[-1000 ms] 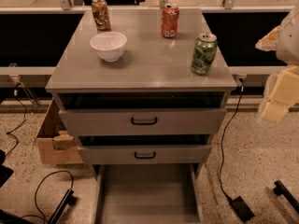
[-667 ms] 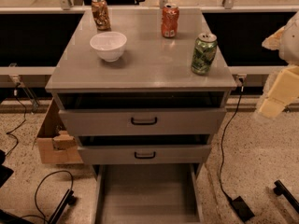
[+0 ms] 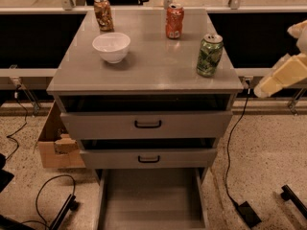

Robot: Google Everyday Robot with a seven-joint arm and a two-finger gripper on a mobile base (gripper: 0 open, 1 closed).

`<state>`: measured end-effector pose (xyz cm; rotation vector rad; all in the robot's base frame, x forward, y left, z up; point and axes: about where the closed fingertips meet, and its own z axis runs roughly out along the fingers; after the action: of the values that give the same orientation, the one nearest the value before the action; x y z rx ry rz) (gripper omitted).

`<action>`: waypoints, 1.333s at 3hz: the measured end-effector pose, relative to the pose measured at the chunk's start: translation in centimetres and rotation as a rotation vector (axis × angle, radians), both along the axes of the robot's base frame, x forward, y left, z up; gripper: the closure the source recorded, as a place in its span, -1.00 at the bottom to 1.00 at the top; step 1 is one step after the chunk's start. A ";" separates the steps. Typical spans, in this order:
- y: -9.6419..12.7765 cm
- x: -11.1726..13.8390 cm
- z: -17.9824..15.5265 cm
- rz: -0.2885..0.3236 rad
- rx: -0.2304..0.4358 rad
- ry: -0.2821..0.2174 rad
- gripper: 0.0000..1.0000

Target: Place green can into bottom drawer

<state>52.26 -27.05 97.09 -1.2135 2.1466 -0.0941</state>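
The green can [image 3: 209, 55] stands upright near the right front corner of the grey cabinet top [image 3: 153, 71]. The bottom drawer [image 3: 151, 200] is pulled out at the cabinet's foot, and its plain grey floor shows nothing in it. My gripper [image 3: 282, 75] is cream-coloured and sits at the right edge of the view. It hangs in the air to the right of the can, well above the height of the cabinet top and apart from the can. It holds nothing that I can see.
An orange-red can [image 3: 174, 21], a brown-gold can [image 3: 103, 14] and a white bowl [image 3: 111, 47] stand on the cabinet top. The two upper drawers [image 3: 147, 124] are slightly ajar. A cardboard box [image 3: 56, 145] sits at the left. Cables [image 3: 229, 176] lie on the floor.
My gripper has moved a little at the right edge and tilted. The can, the drawers and the other things have not moved.
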 end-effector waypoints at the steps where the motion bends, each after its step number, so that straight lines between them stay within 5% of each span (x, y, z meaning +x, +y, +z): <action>1: -1.1 4.4 0.3 -0.044 0.129 -0.129 -1.00; 2: -0.3 8.2 -0.8 -0.043 0.293 -0.216 -1.00; 4: 3.0 14.1 -3.3 0.027 0.541 -0.256 -1.00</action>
<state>66.33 -24.08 93.81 -0.8587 1.7711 0.3097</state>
